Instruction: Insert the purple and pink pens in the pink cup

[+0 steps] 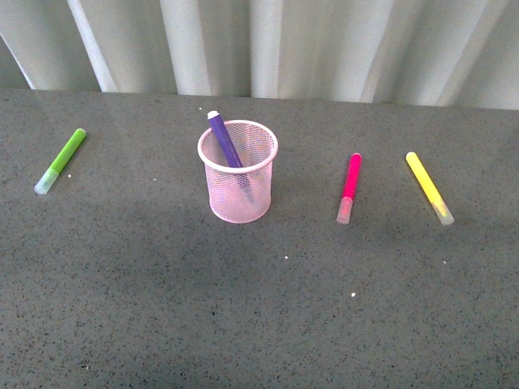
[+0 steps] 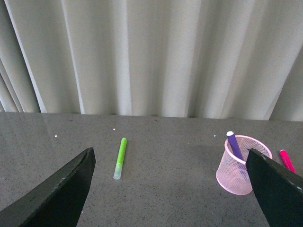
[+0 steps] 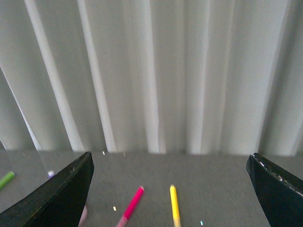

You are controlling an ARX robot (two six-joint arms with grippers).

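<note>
Since neither arm shows in the front view, we read both tools from their wrist cameras. A pale pleated curtain [image 1: 324, 40] backs the grey speckled table [image 1: 243, 324].

The left gripper [image 2: 169, 151] has its dark fingers [image 2: 61, 194] spread wide with nothing between them. The right gripper [image 3: 170, 154] is likewise spread and empty.

The pink cup [image 1: 243, 203] stands upright on the table ahead of the left gripper, towards its right-arm side, and one finger hides part of the cup's edge.

The purple pen [image 1: 225, 139] is in the cup, tilted, leaning on the far rim with its end above it.

The pink pen [image 1: 349, 187] lies flat on the table ahead of the right gripper, in line with the gap between its fingers. It is apart from the cup, with its frosted cap towards the robot.

The yellow marker [image 1: 429, 188] lies just beside the pink pen, on the side away from the cup.

The lime-green marker [image 1: 61, 161] lies ahead of the left gripper, in line with its open gap and well apart from the cup.
</note>
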